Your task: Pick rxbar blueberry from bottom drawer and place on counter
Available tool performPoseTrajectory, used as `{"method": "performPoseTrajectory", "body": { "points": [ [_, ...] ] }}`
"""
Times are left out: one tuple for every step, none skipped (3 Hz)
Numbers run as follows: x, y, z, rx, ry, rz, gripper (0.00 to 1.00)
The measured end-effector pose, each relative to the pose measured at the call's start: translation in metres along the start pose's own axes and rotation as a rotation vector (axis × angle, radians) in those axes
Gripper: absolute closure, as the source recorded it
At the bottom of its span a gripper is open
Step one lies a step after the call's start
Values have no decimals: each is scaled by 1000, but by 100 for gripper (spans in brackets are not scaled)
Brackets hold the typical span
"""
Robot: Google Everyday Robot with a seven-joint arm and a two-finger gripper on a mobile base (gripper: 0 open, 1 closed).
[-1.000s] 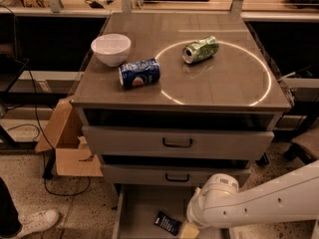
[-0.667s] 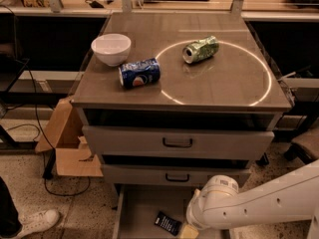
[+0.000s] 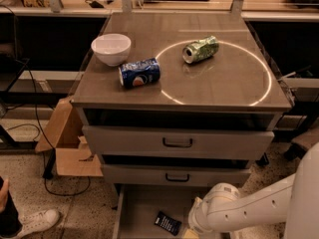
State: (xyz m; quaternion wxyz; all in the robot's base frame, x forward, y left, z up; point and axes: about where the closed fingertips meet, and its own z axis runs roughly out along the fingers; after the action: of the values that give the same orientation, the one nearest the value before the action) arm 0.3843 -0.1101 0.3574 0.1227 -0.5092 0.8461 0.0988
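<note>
The rxbar blueberry (image 3: 167, 223), a small dark navy bar, lies flat in the open bottom drawer (image 3: 137, 208), near its middle front. My white arm reaches in from the lower right, down into the drawer. My gripper (image 3: 190, 232) is at the picture's bottom edge, just right of the bar and mostly cut off. The counter (image 3: 224, 83) above carries the white circle.
On the counter stand a white bowl (image 3: 111, 48), a blue Pepsi can (image 3: 139, 72) on its side and a crushed green can (image 3: 200, 49) inside the circle. The two upper drawers are shut. A cardboard box (image 3: 75, 148) and a person's shoe (image 3: 35, 222) are at the left.
</note>
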Motion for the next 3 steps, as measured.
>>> {"method": "performPoseTrajectory", "body": {
  "points": [
    [3,3,50,-42,5,-14,0],
    [4,4,52,-45,6,-14,0],
    [5,6,58,-54,16,-7,0]
  ]
}}
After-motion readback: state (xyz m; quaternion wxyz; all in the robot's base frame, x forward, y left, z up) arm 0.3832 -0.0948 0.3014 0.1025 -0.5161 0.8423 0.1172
